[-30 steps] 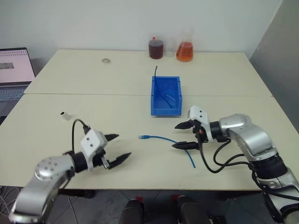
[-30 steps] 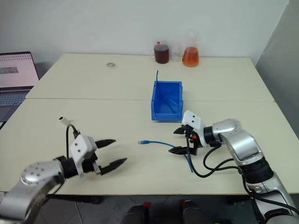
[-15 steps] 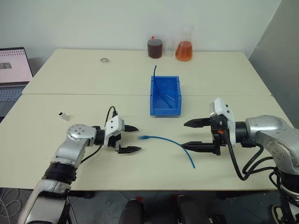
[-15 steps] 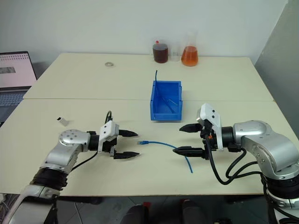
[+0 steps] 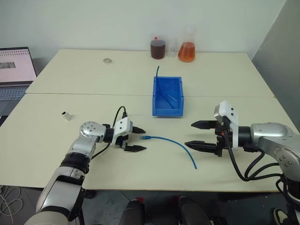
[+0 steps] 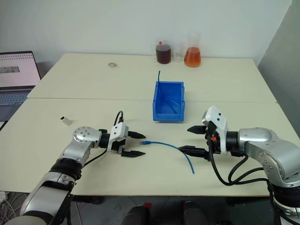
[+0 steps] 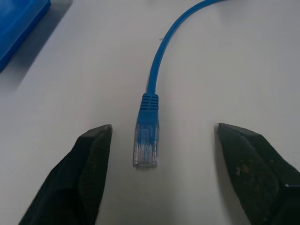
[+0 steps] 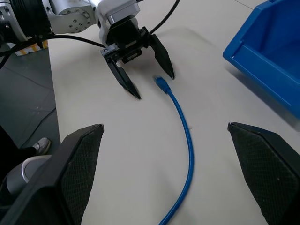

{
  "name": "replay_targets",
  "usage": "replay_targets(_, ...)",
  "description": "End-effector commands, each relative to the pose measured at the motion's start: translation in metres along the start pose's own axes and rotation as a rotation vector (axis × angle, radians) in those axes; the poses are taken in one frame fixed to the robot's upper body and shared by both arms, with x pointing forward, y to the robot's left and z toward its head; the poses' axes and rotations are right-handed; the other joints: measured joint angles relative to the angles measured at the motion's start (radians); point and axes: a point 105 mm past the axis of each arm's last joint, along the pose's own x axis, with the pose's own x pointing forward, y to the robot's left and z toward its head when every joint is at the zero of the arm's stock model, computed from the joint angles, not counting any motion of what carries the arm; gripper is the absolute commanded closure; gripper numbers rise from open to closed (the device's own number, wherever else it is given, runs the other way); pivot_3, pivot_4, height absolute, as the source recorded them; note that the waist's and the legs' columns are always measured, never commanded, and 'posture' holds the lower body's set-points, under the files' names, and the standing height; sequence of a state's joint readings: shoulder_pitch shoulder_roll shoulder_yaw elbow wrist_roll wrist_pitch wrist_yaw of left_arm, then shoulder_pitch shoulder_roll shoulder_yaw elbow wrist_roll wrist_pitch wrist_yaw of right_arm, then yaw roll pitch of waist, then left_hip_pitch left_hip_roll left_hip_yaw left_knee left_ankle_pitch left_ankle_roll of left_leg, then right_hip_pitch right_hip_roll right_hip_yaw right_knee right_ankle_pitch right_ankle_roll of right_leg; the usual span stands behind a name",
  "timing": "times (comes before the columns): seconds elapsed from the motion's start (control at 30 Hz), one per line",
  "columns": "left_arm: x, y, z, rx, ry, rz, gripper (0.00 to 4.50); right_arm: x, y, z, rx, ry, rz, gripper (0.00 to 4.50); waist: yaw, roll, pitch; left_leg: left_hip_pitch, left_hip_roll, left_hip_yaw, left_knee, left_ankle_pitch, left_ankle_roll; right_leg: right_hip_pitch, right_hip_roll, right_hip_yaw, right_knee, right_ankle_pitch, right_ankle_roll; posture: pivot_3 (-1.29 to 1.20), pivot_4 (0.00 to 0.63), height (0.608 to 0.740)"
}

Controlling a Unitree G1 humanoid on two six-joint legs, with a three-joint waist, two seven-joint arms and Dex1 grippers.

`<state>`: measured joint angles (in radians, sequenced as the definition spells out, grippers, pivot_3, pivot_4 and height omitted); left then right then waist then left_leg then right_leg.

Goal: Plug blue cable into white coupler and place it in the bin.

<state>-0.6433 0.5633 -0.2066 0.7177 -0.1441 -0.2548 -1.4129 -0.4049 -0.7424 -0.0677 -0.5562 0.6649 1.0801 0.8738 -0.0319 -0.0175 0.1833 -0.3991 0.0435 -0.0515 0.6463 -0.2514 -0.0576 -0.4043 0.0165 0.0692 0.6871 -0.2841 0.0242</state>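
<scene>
The blue cable (image 5: 176, 142) lies curved on the table in front of the bin (image 5: 167, 112), its clear plug (image 7: 146, 145) at the left end. My left gripper (image 5: 145, 140) is open, one finger on each side of the plug with a gap on both sides and no contact. My right gripper (image 5: 189, 134) hangs open just right of the cable's bend, holding nothing. The white coupler (image 5: 66, 115) lies alone at the far left of the table, well away from both grippers. The right wrist view shows the left gripper (image 8: 155, 86) straddling the plug.
A thin dark cable lies inside the bin and sticks up over its back wall. Two flasks (image 5: 157, 48) (image 5: 186, 50) with dark and orange liquid stand at the table's back edge, with a small ring (image 5: 108, 60) to their left. A laptop (image 5: 16, 70) sits off the left side.
My left gripper swung forward and right from the table's front edge to the plug, and its fingers have narrowed slightly. My right gripper drew back to the right, off the cable.
</scene>
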Motion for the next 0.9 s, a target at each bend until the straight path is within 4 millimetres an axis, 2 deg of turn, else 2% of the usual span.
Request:
replay_targets(0.03, -0.007, -0.006, -0.015, -0.021, 0.064, -0.015, 1.85, -0.005, 0.003, 0.01, -0.047, -0.033, -0.01, 0.0, 0.0, 0.0, 0.0, 0.0, 0.0, 0.0, 0.0, 0.0, 0.0, 0.0, 0.0, 0.0, 0.001, 0.0, 0.0, 0.0, 0.15, 0.74)
replay_targets(0.23, -0.011, -0.014, -0.026, -0.034, 0.09, -0.023, 2.86, -0.001, 0.004, 0.003, -0.034, -0.016, -0.014, 0.0, -0.001, 0.0, 0.0, 0.001, 0.0, 0.0, 0.0, 0.001, 0.001, 0.0, 0.0, 0.0, 0.003, -0.001, 0.001, 0.0, 0.15, 0.74)
replay_targets(0.47, -0.014, -0.019, -0.032, -0.057, 0.083, -0.016, 4.25, 0.005, 0.007, 0.001, -0.037, -0.021, -0.016, 0.0, -0.008, 0.001, -0.001, 0.003, 0.0, 0.0, 0.0, 0.001, 0.002, 0.0, 0.001, 0.001, 0.005, -0.002, 0.002, 0.0, 0.15, 0.74)
replay_targets(0.73, -0.004, -0.006, -0.005, -0.074, 0.002, 0.026, 4.25, 0.005, -0.003, 0.009, -0.036, -0.043, -0.065, 0.0, -0.013, 0.001, -0.001, 0.004, 0.0, 0.0, 0.0, 0.002, 0.003, 0.0, 0.001, 0.001, 0.008, -0.003, 0.004, 0.0, 0.15, 0.74)
replay_targets(0.87, -0.002, 0.003, 0.026, -0.115, -0.088, 0.06, 4.25, 0.002, -0.005, 0.01, -0.03, -0.053, -0.085, 0.0, -0.008, 0.0, 0.0, 0.002, 0.0, 0.0, 0.001, 0.002, 0.003, -0.001, 0.001, 0.001, 0.007, -0.003, 0.004, 0.0, 0.15, 0.74)
replay_targets(0.9, -0.002, 0.007, 0.041, -0.134, -0.131, 0.08, 4.25, 0.001, -0.005, 0.013, -0.019, -0.07, -0.087, 0.0, -0.008, -0.001, 0.0, 0.001, 0.0, -0.001, 0.001, 0.002, 0.003, -0.001, 0.001, 0.0, 0.007, -0.002, 0.003, 0.0, 0.15, 0.74)
